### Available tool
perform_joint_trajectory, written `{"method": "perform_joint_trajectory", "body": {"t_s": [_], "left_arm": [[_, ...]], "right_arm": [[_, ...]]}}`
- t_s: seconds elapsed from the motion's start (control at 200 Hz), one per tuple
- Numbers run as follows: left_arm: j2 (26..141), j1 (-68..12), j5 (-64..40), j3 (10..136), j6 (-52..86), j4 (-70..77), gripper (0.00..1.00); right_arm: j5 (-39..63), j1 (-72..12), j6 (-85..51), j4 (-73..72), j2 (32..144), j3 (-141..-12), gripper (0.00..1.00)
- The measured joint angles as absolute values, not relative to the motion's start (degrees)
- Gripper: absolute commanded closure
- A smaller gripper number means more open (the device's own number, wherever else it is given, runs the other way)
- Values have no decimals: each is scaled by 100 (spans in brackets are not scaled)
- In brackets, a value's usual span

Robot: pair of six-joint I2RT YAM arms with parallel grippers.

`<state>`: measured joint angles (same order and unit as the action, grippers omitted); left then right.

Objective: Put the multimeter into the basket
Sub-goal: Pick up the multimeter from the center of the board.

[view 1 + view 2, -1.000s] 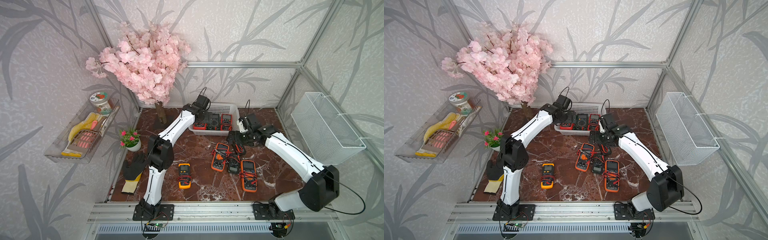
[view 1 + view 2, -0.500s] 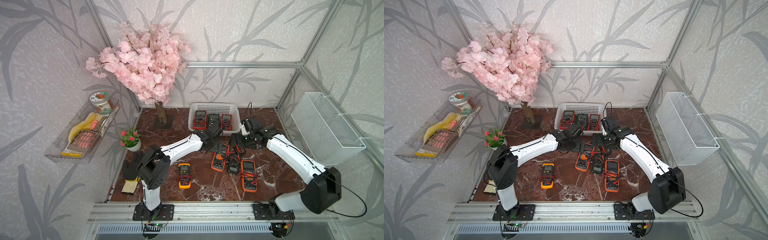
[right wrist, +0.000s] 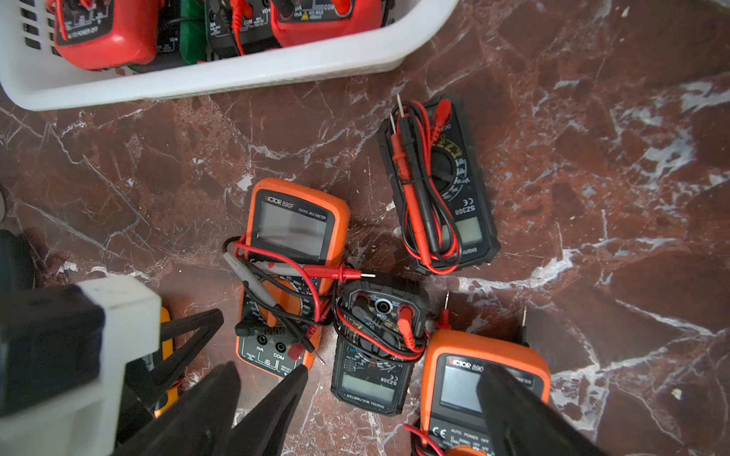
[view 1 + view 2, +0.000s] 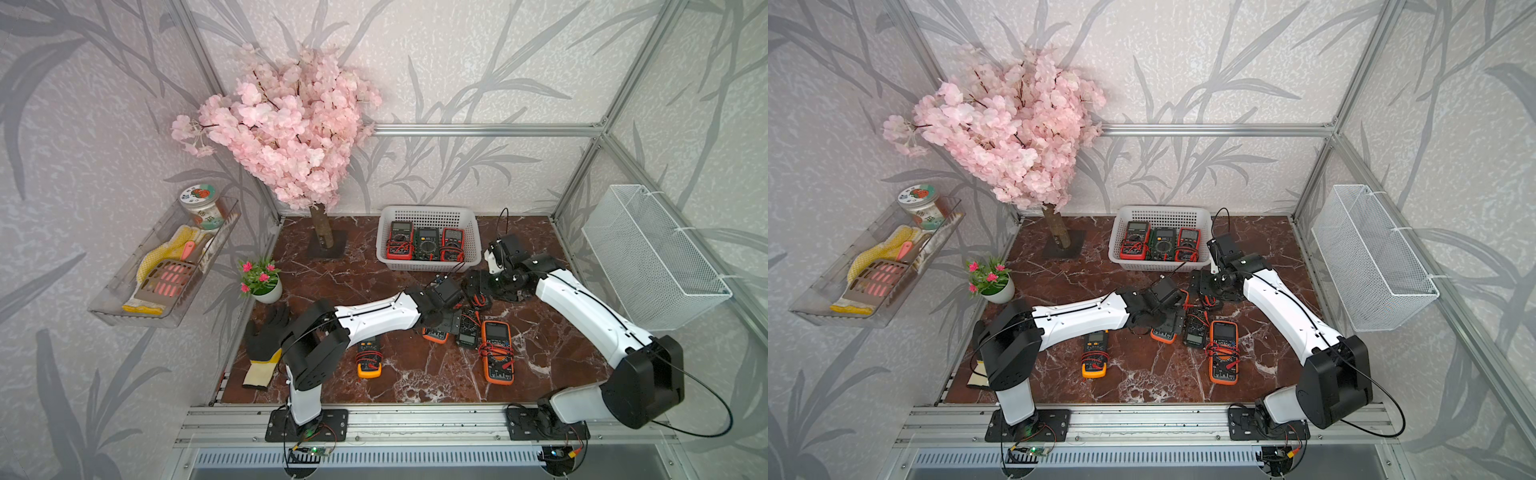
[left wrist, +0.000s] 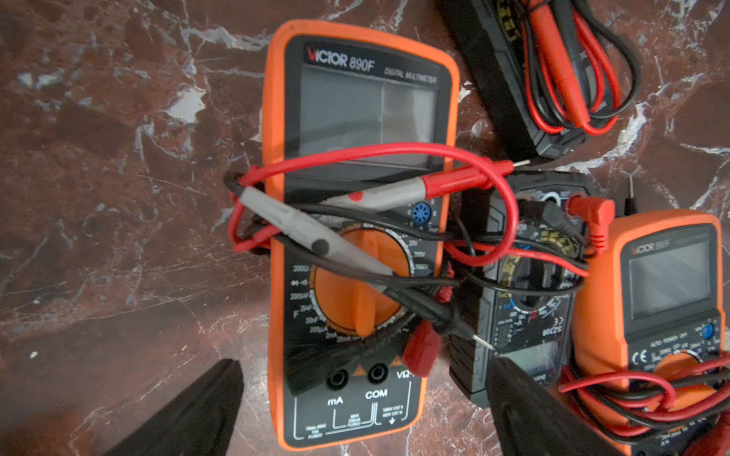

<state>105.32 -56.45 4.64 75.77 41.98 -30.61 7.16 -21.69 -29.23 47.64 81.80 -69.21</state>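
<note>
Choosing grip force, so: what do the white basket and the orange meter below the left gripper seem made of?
Basket: probably molded plastic, matte white, with slotted walls. Orange meter: black hard-plastic face in a thick orange sleeve with rounded edges, likely rubber.

2 top cams high, facing down; wrist cams close, share orange meter [image 5: 347, 118] [image 3: 292, 229].

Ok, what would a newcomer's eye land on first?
The pink blossom tree at the back left corner of the table. The basket at the back, holding three meters, and the tangle of orange and black multimeters in the middle, with the left arm and right arm stretched over it.
</note>
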Motion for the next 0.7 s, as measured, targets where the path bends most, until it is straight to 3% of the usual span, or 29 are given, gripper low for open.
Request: {"method": "perform_joint_trajectory", "body": {"t_s": [0.7], "left_arm": [[11139,-5771,792,7413,4303,-2910,0]], "right_arm": [[779,-2095,-2910,4823,8136,-6921,1]]}}
